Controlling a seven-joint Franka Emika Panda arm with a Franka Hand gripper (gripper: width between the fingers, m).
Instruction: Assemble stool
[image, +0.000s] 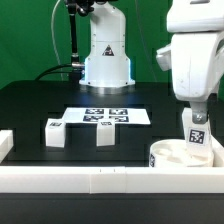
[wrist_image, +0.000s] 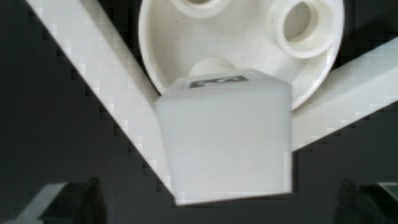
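Wrist view looks straight down on a leg (wrist_image: 228, 140) standing in the seat disc (wrist_image: 231, 40), with the gripper's (wrist_image: 222, 205) dark fingertips (wrist_image: 71, 200) spread wide to either side of the leg and not touching it — nothing is held. In front of the disc, the white rail wall (wrist_image: 89, 75) forms a corner that braces it.

In the exterior view the seat disc (image: 172, 156) sits at the near right of the black table (image: 40, 100), tucked against the rail wall (image: 100, 178), and the leg (image: 197, 132) stands upright in it just below the arm's wrist. Two more legs, one (image: 54, 133) toward the left and one (image: 105, 133) near the middle, stand loose on the table, close to the marker board (image: 103, 116).

The step in hand appears to be seating this leg in its socket. To do it well, centre the fingers on the leg before closing, grip squarely on its flat faces, and turn or press along the socket's axis — any tilt could jam it or drag the disc out of the corner. Whether the leg is fully seated cannot be told.
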